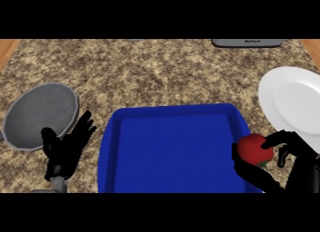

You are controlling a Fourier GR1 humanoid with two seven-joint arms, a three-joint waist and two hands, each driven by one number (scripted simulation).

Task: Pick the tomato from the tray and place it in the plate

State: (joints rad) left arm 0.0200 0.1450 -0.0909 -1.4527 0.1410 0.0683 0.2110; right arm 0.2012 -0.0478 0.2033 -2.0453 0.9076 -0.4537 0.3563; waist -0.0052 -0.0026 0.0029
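Blue tray [172, 149] as the landmark: open granite counter [155, 68] behind it, nothing in the way. White plate [297, 104] just off its right rim, grey pan [40, 115] left, with a narrow free strip between.

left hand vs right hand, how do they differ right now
The left hand is open, fingers straight and pointing up; the right hand is curled round the tomato. The left hand holds nothing and shows beside the grey pan, left of the blue tray; the right hand is at the tray's right edge, just below the white plate. Both are black and enter from the lower edge.
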